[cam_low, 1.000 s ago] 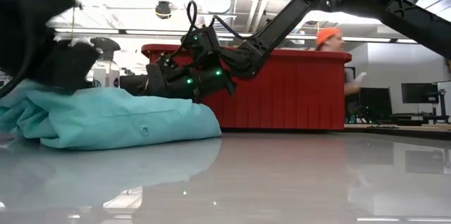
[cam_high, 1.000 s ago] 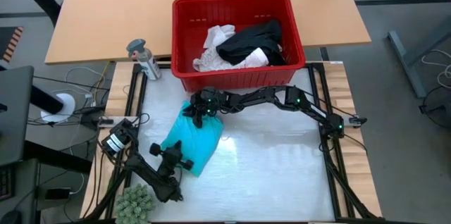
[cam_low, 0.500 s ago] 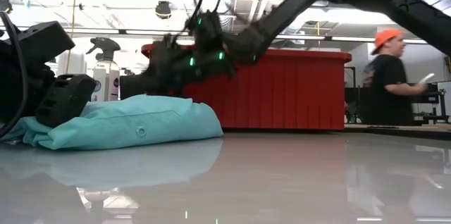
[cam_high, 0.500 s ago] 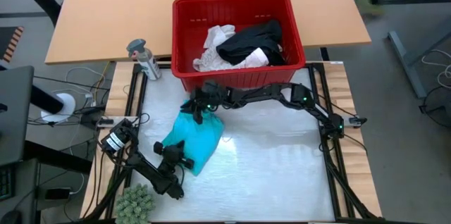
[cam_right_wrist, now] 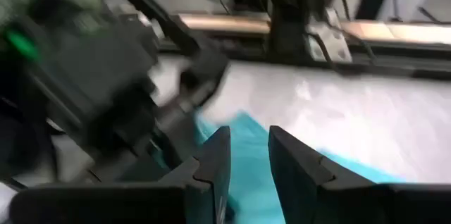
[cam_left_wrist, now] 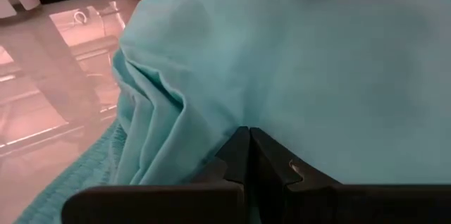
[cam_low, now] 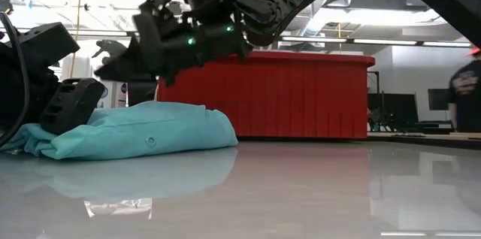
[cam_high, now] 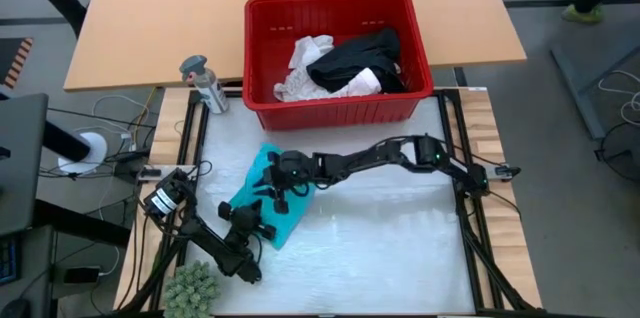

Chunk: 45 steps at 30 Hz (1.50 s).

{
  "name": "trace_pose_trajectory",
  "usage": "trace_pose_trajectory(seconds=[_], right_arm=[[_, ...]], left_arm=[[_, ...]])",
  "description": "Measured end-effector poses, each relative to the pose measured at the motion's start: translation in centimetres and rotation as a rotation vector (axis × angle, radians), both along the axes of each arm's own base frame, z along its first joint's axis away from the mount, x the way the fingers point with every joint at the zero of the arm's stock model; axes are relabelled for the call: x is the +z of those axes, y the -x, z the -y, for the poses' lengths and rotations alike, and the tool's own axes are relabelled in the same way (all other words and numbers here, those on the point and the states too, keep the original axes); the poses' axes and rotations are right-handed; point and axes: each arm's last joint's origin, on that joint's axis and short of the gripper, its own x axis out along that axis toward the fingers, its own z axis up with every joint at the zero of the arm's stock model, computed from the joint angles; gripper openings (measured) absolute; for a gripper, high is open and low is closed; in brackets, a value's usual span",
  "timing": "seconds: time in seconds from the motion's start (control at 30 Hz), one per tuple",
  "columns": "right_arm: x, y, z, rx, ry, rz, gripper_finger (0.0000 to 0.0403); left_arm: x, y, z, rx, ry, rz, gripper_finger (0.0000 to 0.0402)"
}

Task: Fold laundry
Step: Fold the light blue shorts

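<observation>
The teal garment (cam_high: 272, 201) lies folded into a rough rectangle on the white bench (cam_high: 380, 248), just in front of the red basket (cam_high: 335, 108), where black and white laundry (cam_high: 345, 63) waits. We judge we are well into folding this piece, with it already roughly squared up.

The left end effector (cam_high: 252, 224) sits at the garment's near edge with its fingers pressed together; the left wrist view shows the closed tips (cam_left_wrist: 248, 155) against teal folds, though we cannot tell if any cloth is caught between them. The right end effector (cam_high: 280, 180) hangs over the middle of the garment, fingers partly spread and holding nothing in the right wrist view.

Next, we judge, it should come down and pinch a free edge so the cloth can be drawn flat.

The low view alone shows the right end effector clear above the cloth and the garment's rounded fold; the high view alone shows the basket's contents and the green plant (cam_high: 192, 288) at the bench's near corner.
</observation>
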Motion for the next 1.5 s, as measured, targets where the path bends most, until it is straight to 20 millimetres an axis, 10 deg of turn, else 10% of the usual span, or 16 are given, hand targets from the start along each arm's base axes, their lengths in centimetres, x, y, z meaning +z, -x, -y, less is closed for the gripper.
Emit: trace_pose_trajectory(seconds=[0.43,0.97,1.5], right_arm=[[-8.4,-0.8,0.7,-0.068,-0.064,-0.075,0.0122],[-7.9,-0.9,0.9,-0.075,-0.080,-0.035,0.0122],[2.5,0.6,1.3,-0.023,0.045,0.026,0.0122]], left_arm=[[0.1,-0.2,0.2,0.009,0.012,-0.006,0.0000],[7.1,-3.3,2.7,-0.073,-0.188,-0.121,0.0000],[12.5,-3.1,3.1,-0.258,-0.260,0.095,0.0000]])
